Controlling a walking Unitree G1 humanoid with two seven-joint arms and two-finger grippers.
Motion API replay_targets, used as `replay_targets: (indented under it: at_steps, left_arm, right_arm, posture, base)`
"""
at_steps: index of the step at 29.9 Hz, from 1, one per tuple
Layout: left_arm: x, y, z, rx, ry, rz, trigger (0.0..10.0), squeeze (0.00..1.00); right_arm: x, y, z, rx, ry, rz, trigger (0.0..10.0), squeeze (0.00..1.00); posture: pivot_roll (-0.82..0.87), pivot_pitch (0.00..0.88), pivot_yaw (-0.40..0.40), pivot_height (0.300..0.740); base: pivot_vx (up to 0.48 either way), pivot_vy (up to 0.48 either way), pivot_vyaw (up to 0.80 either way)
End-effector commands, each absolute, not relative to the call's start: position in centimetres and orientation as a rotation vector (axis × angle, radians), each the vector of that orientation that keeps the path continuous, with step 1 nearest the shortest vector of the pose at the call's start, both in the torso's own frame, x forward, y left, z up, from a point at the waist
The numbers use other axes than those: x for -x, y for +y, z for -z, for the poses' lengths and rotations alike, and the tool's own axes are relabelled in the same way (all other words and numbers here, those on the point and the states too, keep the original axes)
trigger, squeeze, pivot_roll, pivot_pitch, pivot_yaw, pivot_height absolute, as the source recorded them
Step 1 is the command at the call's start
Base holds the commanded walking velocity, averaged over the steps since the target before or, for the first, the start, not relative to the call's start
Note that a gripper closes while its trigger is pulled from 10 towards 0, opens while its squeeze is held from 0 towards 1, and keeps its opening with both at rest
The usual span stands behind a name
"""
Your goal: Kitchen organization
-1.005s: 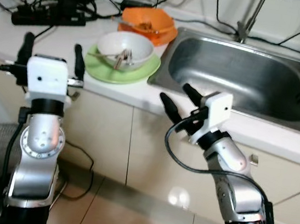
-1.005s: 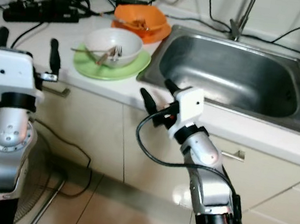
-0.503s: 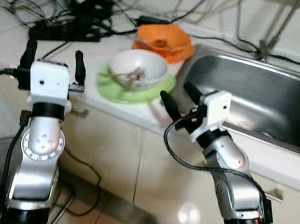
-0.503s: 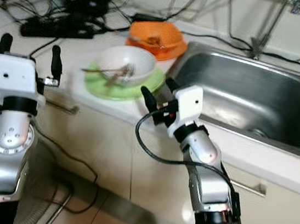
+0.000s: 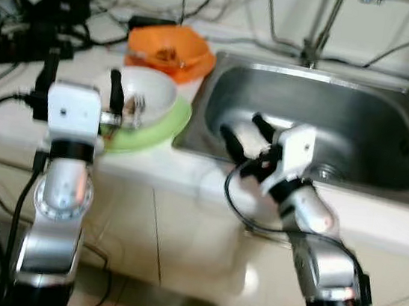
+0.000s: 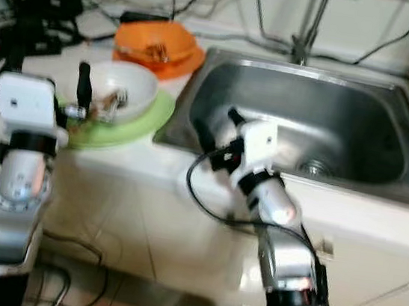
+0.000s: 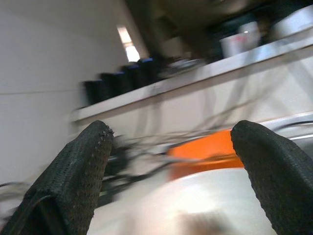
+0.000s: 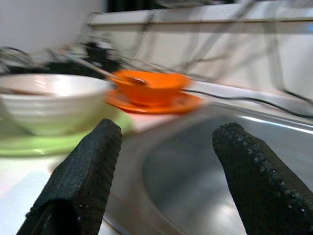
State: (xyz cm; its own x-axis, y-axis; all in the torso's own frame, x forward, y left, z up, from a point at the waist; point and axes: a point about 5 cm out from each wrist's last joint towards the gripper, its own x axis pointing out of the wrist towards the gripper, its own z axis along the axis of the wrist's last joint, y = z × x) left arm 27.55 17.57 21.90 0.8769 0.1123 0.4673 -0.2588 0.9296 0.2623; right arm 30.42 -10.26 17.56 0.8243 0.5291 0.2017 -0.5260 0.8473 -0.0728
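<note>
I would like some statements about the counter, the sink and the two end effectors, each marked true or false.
1. The white bowl sits on the green plate. True.
2. The orange bowl is inside the sink. False: it stands on the counter, beside the sink and behind the white bowl.
3. The left end effector holds the white bowl. False: its fingers are open and empty, in front of the bowl.
4. The right end effector is open, at the front left corner of the sink. True.
5. A fork lies in the white bowl. True.
6. The sink is full of dishes. False: its steel bottom is bare around the drain.
</note>
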Motion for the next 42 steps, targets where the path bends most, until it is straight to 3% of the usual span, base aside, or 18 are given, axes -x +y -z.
replay_targets:
  at_steps: [1, 7, 25, 37, 42]
  left_arm:
    - [-27.5, 17.3, -22.2, -0.330, -0.484, -0.185, 10.0, 0.00]
    - [-27.5, 17.2, -22.3, -0.326, -0.490, -0.183, 10.0, 0.00]
    - [-27.3, 16.9, -22.9, -0.370, -0.532, -0.180, 10.0, 0.00]
    - [-26.1, 18.3, -22.6, -0.394, -0.513, -0.300, 10.0, 0.00]
    - [-25.5, 18.1, -23.4, -0.403, -0.535, -0.298, 10.0, 0.00]
  right_arm:
    - [-30.5, -10.6, -17.6, 0.010, -0.221, -0.543, 10.0, 0.00]
    - [-30.5, -10.6, -17.6, 0.012, -0.225, -0.541, 10.0, 0.00]
    - [-30.4, -10.5, -17.5, 0.014, -0.230, -0.548, 10.0, 0.00]
    - [-29.4, -10.2, -17.2, 0.013, -0.218, -0.609, 10.0, 0.00]
    - [-28.8, -10.0, -17.0, 0.011, -0.213, -0.622, 10.0, 0.00]
  posture:
    - [-0.03, 0.042, 0.027, 0.740]
    - [-0.03, 0.041, 0.025, 0.740]
    - [-0.02, 0.041, 0.025, 0.740]
    - [-0.01, 0.075, 0.017, 0.740]
    - [0.00, 0.100, 0.019, 0.740]
  base:
    - [0.000, 0.000, -0.80]
    - [0.000, 0.000, -0.80]
    - [0.000, 0.000, 0.00]
    - [0.000, 0.000, 0.00]
    - [0.000, 0.000, 0.76]
